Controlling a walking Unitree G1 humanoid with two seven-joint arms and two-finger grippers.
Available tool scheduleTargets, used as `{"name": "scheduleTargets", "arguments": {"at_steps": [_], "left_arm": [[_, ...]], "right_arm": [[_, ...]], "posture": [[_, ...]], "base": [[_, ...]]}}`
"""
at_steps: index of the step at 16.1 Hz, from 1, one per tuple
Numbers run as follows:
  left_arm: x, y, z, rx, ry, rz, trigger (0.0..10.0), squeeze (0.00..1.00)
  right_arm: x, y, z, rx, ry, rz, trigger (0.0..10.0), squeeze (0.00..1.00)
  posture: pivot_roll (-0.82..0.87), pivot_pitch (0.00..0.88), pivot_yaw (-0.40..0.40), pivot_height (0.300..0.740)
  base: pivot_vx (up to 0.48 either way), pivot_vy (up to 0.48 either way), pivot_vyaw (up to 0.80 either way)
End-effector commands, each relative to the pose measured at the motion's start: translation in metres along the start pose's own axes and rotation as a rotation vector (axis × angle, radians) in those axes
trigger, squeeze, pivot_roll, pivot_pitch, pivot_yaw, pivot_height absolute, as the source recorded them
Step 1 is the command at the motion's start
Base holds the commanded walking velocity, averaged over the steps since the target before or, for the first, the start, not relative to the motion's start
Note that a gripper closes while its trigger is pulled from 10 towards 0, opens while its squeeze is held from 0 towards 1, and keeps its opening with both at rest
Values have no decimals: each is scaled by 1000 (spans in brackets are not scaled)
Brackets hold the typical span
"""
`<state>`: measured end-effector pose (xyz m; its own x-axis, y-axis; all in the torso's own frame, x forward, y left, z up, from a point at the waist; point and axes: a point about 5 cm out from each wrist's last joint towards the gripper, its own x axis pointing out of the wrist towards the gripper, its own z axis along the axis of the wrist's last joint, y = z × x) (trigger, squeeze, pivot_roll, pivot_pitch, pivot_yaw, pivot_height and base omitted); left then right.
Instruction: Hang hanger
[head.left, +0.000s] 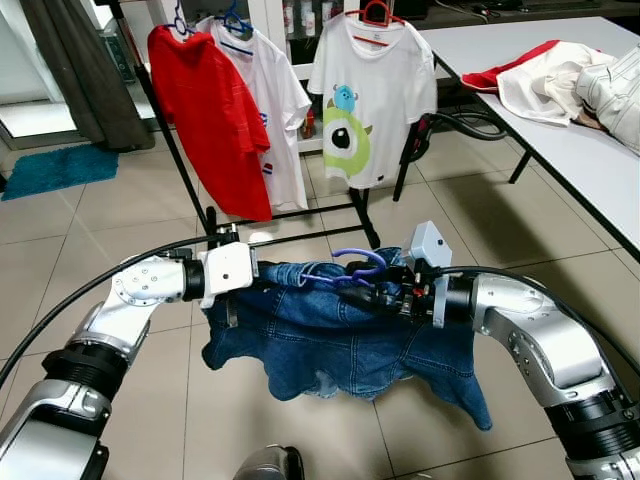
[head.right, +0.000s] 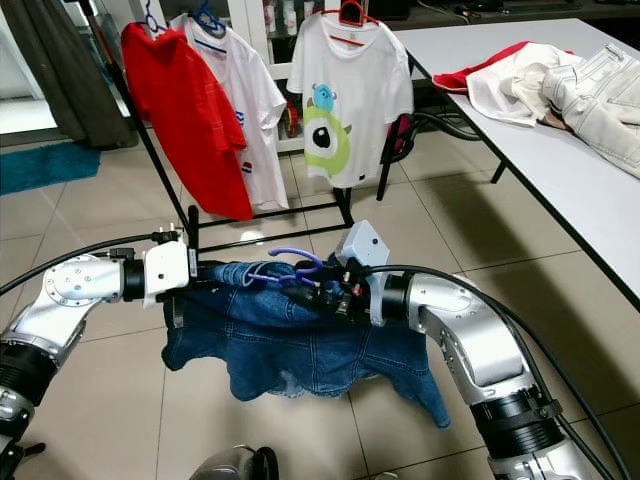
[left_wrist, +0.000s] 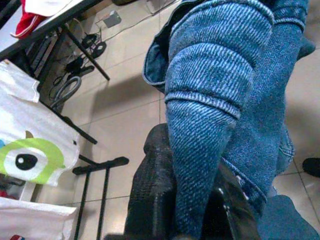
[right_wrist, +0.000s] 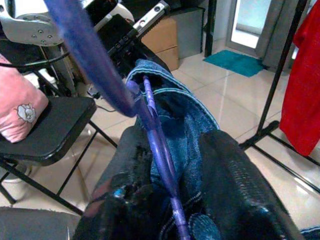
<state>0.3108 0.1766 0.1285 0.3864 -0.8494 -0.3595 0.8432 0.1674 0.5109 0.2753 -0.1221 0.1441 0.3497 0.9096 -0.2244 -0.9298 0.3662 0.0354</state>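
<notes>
both grippers hold a denim garment (head.left: 340, 345) on a purple hanger (head.left: 355, 268) stretched between them, above the tiled floor (head.left: 80, 250). the left gripper (head.left: 262, 278) is clamped on the denim and the right gripper (head.left: 375, 295) is clenched on the hanger and cloth. the clothes rack (head.left: 250, 215) with a red shirt (head.left: 210, 115) stands well ahead.

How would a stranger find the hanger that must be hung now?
Look before the clothes rack, where the left gripper and right gripper hold a blue denim garment between them. The purple hanger rises from the denim; the other hangers already carry T-shirts on the rack.
</notes>
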Motion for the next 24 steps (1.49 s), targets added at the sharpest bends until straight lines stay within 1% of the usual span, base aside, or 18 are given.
{"name": "scheduleTargets", "arguments": {"at_steps": [1, 9, 11, 13, 15, 16, 17, 18, 21, 22, 24], "left_arm": [[-4, 10, 9, 14, -50, 54, 0, 0], [-6, 16, 10, -22, -60, 100, 0, 0], [-7, 20, 11, -32, -70, 126, 0, 0], [-7, 22, 13, -47, -89, 142, 0, 0], [-5, 23, 14, -61, -107, 148, 78, 0], [-5, 24, 16, -64, -126, 168, 10000, 0], [-5, 24, 18, -68, -148, 153, 10000, 549], [-5, 23, 20, -109, -183, 115, 10000, 1000], [-6, 23, 26, -135, -232, 85, 10000, 1000], [-7, 24, 28, -152, -254, 80, 10000, 1000], [-10, 27, 32, -196, -287, 84, 10000, 1000]], "right_arm": [[3, 3, 2, -8, -9, 25, 0, 0], [5, 3, 3, -19, -13, 23, 0, 0], [4, 2, 3, -23, -10, 19, 0, 0], [2, 1, 3, 10, -9, 17, 0, 0], [2, 0, 5, 17, -28, 17, 0, 0], [4, 1, 9, 6, -71, 11, 0, 0], [5, 1, 11, 4, -87, 6, 0, 0], [6, 1, 12, 1, -94, 2, 0, 0], [4, 0, 6, -9, -48, -8, 0, 0], [2, -3, 4, -11, -30, -30, 0, 0], [-1, -6, 3, -8, -29, -54, 0, 0]], "posture": [[-74, 33, 91, 740], [-72, 28, 91, 740], [-72, 23, 92, 740], [-73, 16, 92, 740], [-75, 9, 93, 740], [-75, 8, 93, 740], [-78, 4, 95, 740], [-78, 4, 95, 740], [-81, 0, 99, 740], [-84, 0, 100, 740], [-90, 0, 106, 740]], "base": [[0, 0, 0], [0, 0, 0], [0, 0, 0], [0, 0, 0], [0, 0, 0], [0, 0, 0], [0, 0, 0], [0, 0, 0], [0, 0, 0], [0, 0, 0], [0, 0, 0]]}}
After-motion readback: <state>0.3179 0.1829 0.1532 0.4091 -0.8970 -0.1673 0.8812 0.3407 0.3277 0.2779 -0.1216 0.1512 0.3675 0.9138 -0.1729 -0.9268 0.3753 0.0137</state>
